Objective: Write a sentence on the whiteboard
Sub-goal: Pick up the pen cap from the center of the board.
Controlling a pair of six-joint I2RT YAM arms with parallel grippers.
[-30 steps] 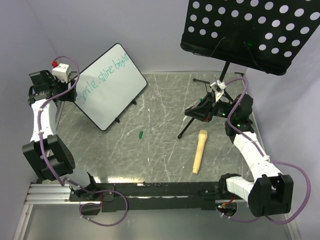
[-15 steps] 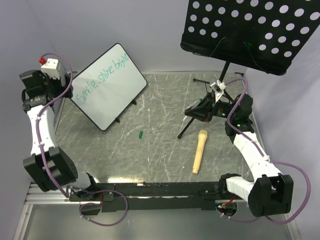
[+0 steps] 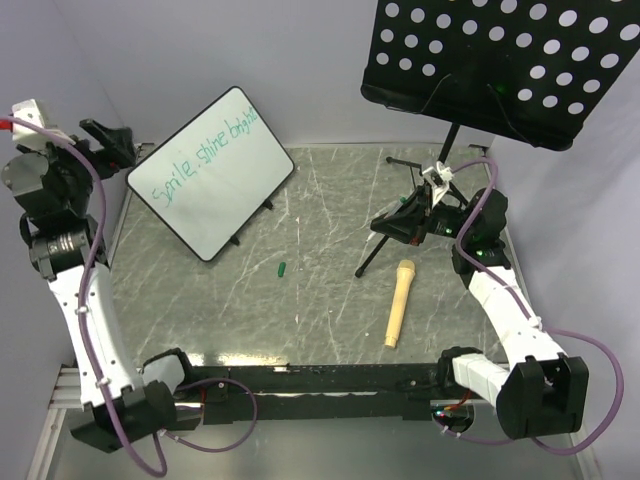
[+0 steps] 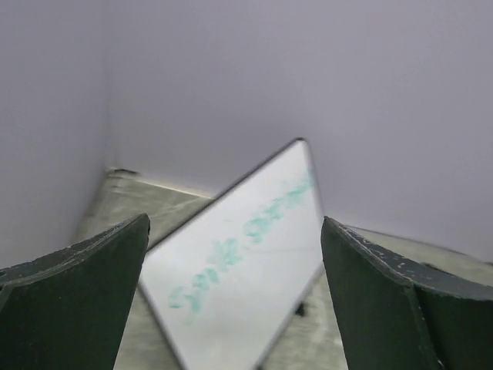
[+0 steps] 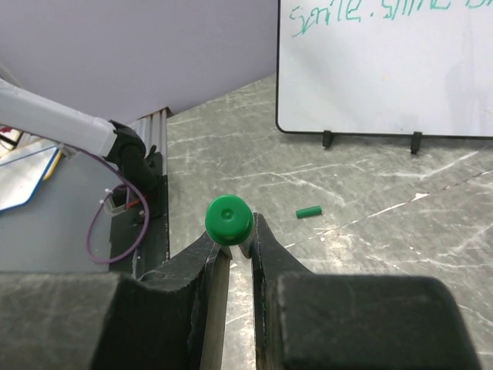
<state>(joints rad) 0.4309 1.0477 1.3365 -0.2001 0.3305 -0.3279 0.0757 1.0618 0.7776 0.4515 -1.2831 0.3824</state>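
Teal sentence (image 3: 205,156) on whiteboard (image 3: 228,208) reads "Smile, shine bright".

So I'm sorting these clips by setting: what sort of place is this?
Most likely a robotics lab test bench, not a home or classroom: a left arm and right arm bolted to a metal rail, plain walls boxing in the table, and staged props like the whiteboard and music stand.

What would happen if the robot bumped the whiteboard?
The whiteboard would probably tip over: it stands on its long edge on only two small feet. It looks thin and flat, so it is likely stiff and fairly light, and might slide on the smooth table first.
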